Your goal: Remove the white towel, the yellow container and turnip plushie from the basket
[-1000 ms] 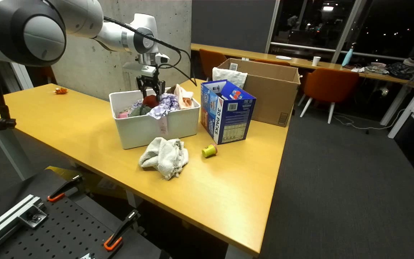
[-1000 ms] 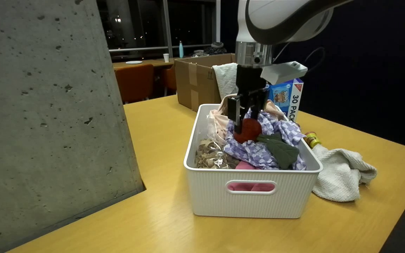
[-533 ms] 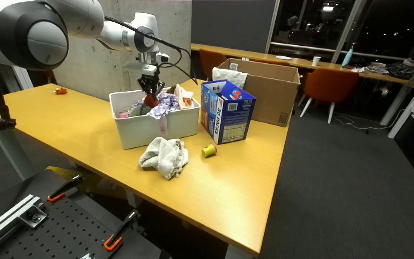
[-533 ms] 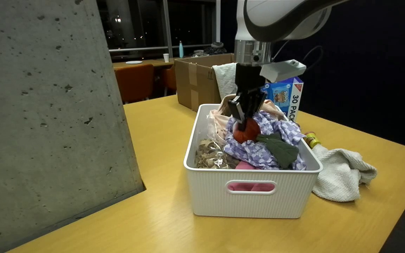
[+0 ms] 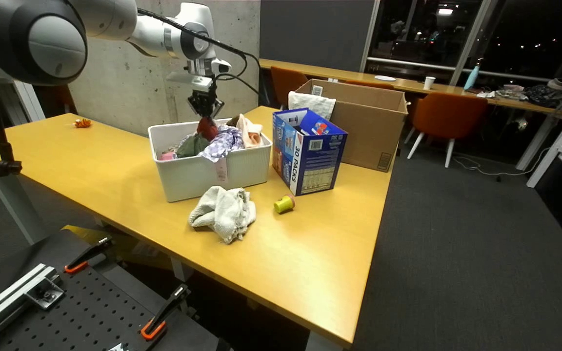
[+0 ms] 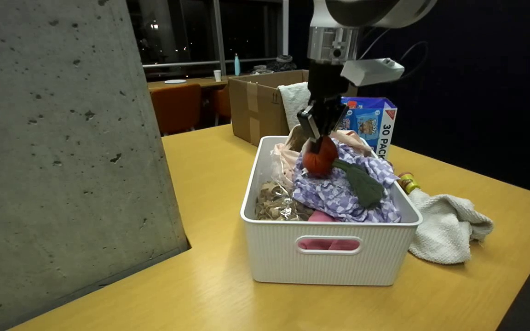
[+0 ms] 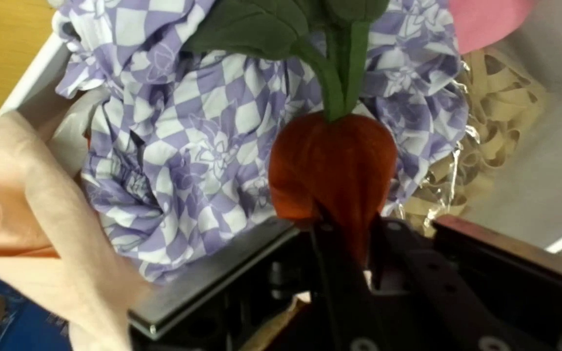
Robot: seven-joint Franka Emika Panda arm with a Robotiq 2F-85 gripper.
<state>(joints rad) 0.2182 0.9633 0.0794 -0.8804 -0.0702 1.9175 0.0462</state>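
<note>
Evidently two of the three removals are done, judging by how things lie. Nearest in an exterior view, a crumpled, woven white towel lies on the yellow-brown counter, at six o'clock from the white, straight-walled rectangular plastic basket. At the basket's four o'clock, a small, cup-shaped yellow container with a pinkish end lies on its side, apart from the towel.

What seems left is the turnip plushie, a reddish-orange soft root with dark green fabric leaves at its four o'clock in an exterior view. It is within the outline of the basket, over a crumpled purple-and-white checked cloth. The black two-fingered claw is narrow, holding the plushie by its tapered tip; probably it must yet clear the rim and reach the counter.

Only the wrist view shows that tip plainly in the grip, leaves at twelve o'clock; from outside it is mostly hidden. An exterior view alone gives the handle slot at the basket's six o'clock, pink material behind it; it also shows a clear bag of tan strips at eight, as the wrist view does. Farther back, an exterior view gives the blue-and-white snack carton whole, at three o'clock; beyond it, at two, a brown cardboard box.
</note>
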